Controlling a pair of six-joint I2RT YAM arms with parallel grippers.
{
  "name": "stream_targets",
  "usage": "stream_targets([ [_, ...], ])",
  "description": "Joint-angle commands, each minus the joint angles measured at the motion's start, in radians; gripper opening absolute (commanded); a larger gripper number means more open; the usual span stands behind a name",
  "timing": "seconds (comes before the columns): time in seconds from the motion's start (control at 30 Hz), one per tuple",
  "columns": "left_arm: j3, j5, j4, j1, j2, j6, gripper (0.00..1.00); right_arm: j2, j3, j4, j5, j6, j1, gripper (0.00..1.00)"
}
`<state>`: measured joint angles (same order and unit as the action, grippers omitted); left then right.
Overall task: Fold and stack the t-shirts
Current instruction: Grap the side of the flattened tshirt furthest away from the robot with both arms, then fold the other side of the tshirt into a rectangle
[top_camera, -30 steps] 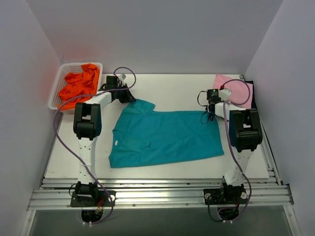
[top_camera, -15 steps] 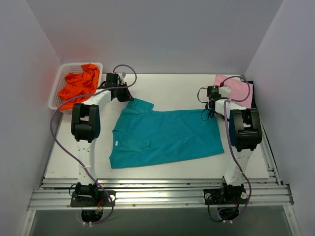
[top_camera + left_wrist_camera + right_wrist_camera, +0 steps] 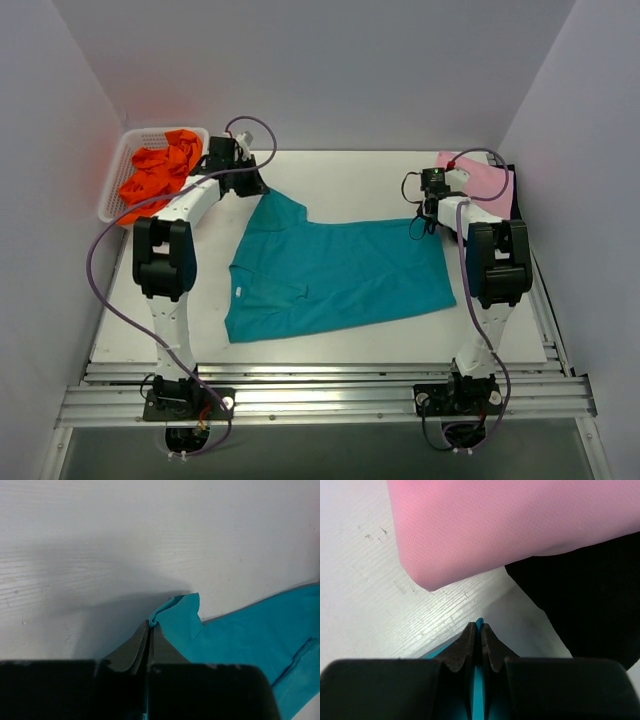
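The teal t-shirt [image 3: 335, 275] lies spread across the middle of the table. My left gripper [image 3: 253, 187] is shut on its far left sleeve corner, which shows pinched in the left wrist view [image 3: 175, 617]. My right gripper [image 3: 432, 208] is shut on the far right corner; a teal edge [image 3: 478, 625] shows between its fingers. A folded pink t-shirt [image 3: 480, 182] lies at the far right on a black t-shirt [image 3: 514, 190]; both show in the right wrist view, pink [image 3: 520, 525] and black [image 3: 590, 595]. Orange t-shirts [image 3: 160, 172] fill the basket.
A white mesh basket [image 3: 113, 183] stands at the far left corner of the table. White walls close in the left, back and right sides. Metal rails [image 3: 320, 390] run along the near edge.
Both grippers have moved up, the left more than the right, lifting the teal shirt's far corners with them. The left sleeve corner is now held higher above the table.
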<state>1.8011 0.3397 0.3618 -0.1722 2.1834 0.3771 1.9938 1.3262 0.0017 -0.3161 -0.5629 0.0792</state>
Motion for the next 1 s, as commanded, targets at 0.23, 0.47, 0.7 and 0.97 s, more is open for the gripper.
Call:
stream_targets([
  [0.23,-0.187,-0.085,0.025,-0.059,-0.283,-0.041,0.02,-0.122,-0.016,-0.066,-0.001,0.026,0.004,0.00],
  [0.47,-0.493,-0.232,0.019,-0.160,-0.575,-0.023,0.02,-0.332,-0.194,-0.083,-0.015,0.011,0.010,0.00],
  [0.7,-0.923,-0.551,0.025,-0.409,-1.040,0.138,0.26,-0.630,-0.499,-0.083,-0.067,-0.055,0.028,0.52],
  [0.97,-1.095,-0.811,0.045,-0.596,-1.306,0.299,0.94,-0.684,-0.498,-0.152,-0.140,-0.060,0.031,1.00],
])
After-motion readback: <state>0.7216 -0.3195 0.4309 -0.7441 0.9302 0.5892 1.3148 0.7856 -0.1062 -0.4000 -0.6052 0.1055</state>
